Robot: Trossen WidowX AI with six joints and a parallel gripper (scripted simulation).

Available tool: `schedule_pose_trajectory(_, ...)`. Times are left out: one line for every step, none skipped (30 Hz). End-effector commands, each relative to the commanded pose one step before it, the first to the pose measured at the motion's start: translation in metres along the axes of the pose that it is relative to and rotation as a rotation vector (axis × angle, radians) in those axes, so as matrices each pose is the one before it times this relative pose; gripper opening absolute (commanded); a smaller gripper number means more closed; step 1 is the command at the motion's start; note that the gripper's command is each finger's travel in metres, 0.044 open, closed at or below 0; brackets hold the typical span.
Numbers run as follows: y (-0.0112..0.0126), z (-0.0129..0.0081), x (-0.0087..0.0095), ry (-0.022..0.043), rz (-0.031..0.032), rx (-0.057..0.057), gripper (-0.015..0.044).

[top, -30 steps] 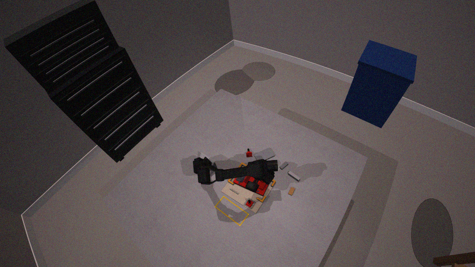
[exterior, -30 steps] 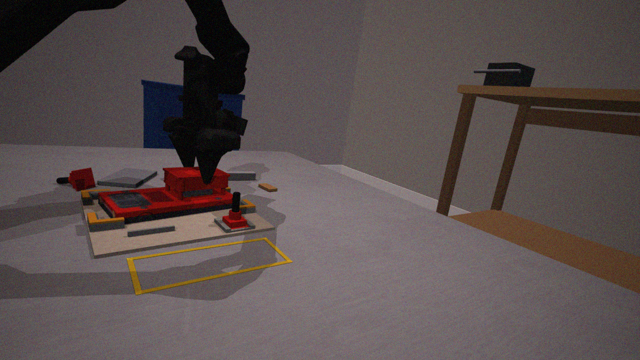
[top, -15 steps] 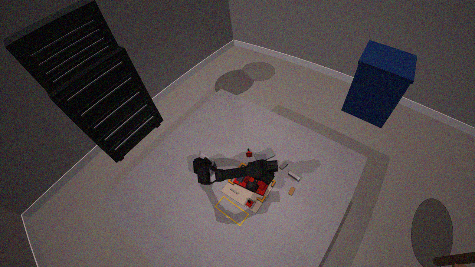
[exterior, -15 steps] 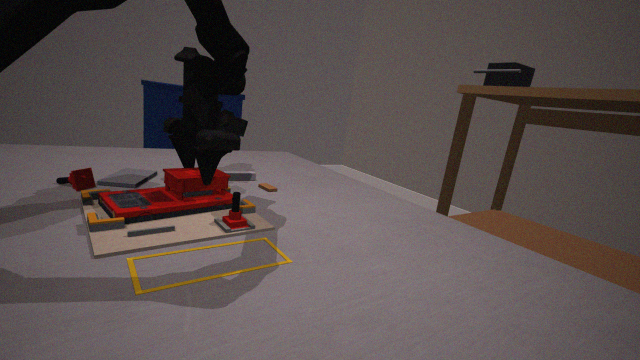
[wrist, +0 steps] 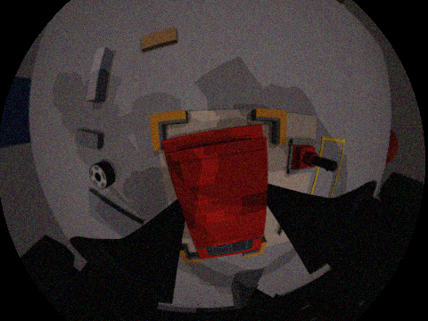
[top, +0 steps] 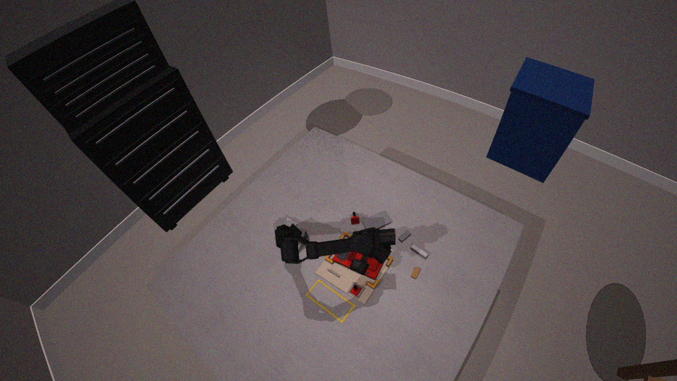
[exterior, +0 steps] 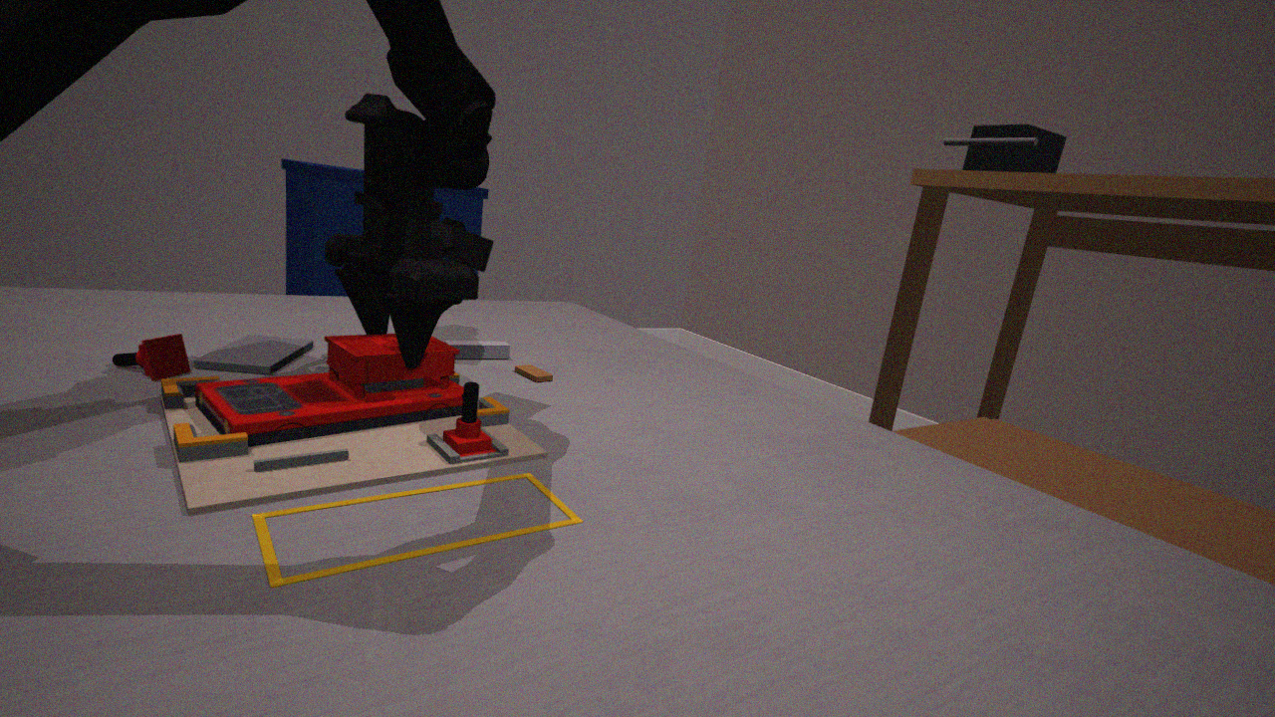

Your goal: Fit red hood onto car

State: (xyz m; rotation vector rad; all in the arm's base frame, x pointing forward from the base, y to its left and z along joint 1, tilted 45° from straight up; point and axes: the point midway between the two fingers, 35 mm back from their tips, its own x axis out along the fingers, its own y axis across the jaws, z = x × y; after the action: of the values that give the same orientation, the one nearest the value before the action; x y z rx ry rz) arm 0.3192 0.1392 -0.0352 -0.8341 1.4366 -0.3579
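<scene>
The red car chassis [exterior: 294, 402] [top: 341, 258] lies in the jig with orange corner stops on a tan board [exterior: 374, 456] [top: 331, 279]. The red hood [exterior: 390, 355] [wrist: 217, 185] sits low over the engine at the chassis's right end, its roof level. A grey band shows under its front edge, and I cannot tell whether it rests fully on the deck. The pegs are hidden. My gripper [exterior: 396, 350] [wrist: 223, 195] [top: 362, 265] points straight down and is shut on the hood's two sides.
A red clamp with a black handle [exterior: 467, 426] stands on the board's near right corner. A yellow outlined rectangle [exterior: 391, 495] lies in front. Behind lie a red piece [exterior: 161, 355], a grey plate [exterior: 254, 355], a grey bar [exterior: 481, 350] and a tan block [exterior: 533, 372]. A wheel [wrist: 102, 174] lies behind the chassis.
</scene>
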Motion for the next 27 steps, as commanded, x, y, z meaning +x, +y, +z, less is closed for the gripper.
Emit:
schedule_pose_trajectory(-0.00111,-0.00038,0.00817,0.00849,-0.00410,-0.0008,0.0000)
schedule_pose_trajectory(-0.00002,-0.00003,0.00034,0.00002,-0.00005,0.0000,0.0000)
schedule_pose_trajectory(-0.00003,-0.00001,0.00036,0.00004,-0.00005,0.0000,0.0000)
schedule_pose_trajectory(-0.00003,-0.00002,0.00036,0.00004,-0.00005,0.0000,0.0000)
schedule_pose_trajectory(-0.00003,-0.00002,0.00036,0.00004,-0.00005,0.0000,0.0000)
schedule_pose_trajectory(-0.00003,-0.00002,0.00036,0.00004,-0.00005,0.0000,0.0000)
schedule_pose_trajectory(-0.00003,-0.00002,0.00036,0.00004,-0.00005,0.0000,0.0000)
schedule_pose_trajectory(-0.00003,-0.00002,0.00036,0.00004,-0.00005,0.0000,0.0000)
schedule_pose_trajectory(-0.00003,-0.00002,0.00036,0.00004,-0.00005,0.0000,0.0000)
schedule_pose_trajectory(-0.00003,-0.00002,0.00036,0.00004,-0.00005,0.0000,0.0000)
schedule_pose_trajectory(-0.00003,-0.00002,0.00036,0.00004,-0.00005,0.0000,0.0000)
schedule_pose_trajectory(0.00003,0.00001,-0.00020,-0.00027,0.00011,0.0000,0.0000)
schedule_pose_trajectory(0.00005,0.00002,-0.00042,-0.00055,0.00022,0.0000,0.0000)
schedule_pose_trajectory(0.00008,0.00002,-0.00058,-0.00077,0.00031,0.0000,0.0000)
schedule_pose_trajectory(0.00010,0.00003,-0.00075,-0.00100,0.00040,-0.0001,0.0000)
schedule_pose_trajectory(0.00012,0.00004,-0.00095,-0.00125,0.00051,-0.0001,0.0000)
schedule_pose_trajectory(0.00015,0.00004,-0.00115,-0.00152,0.00062,-0.0001,0.0000)
schedule_pose_trajectory(0.00096,0.00019,-0.00714,-0.01089,0.00334,-0.0013,0.0026)
schedule_pose_trajectory(0.00000,0.00000,0.00000,0.00000,0.00000,0.0000,0.0053)
schedule_pose_trajectory(0.00000,0.00000,0.00000,0.00000,0.00000,0.0000,0.0079)
schedule_pose_trajectory(0.00000,0.00000,0.00000,0.00000,0.00000,0.0000,0.0105)
schedule_pose_trajectory(0.00000,0.00000,0.00000,0.00000,0.00000,0.0000,0.0131)
schedule_pose_trajectory(0.00000,0.00000,0.00000,0.00000,0.00000,0.0000,0.0157)
schedule_pose_trajectory(0.00000,0.00000,0.00000,0.00000,0.00000,0.0000,0.0184)
schedule_pose_trajectory(0.00000,0.00000,0.00000,0.00000,0.00000,0.0000,0.0210)
schedule_pose_trajectory(0.00000,0.00000,0.00000,0.00000,0.00000,0.0000,0.0236)
schedule_pose_trajectory(0.00000,0.00000,0.00000,0.00000,0.00000,0.0000,0.0263)
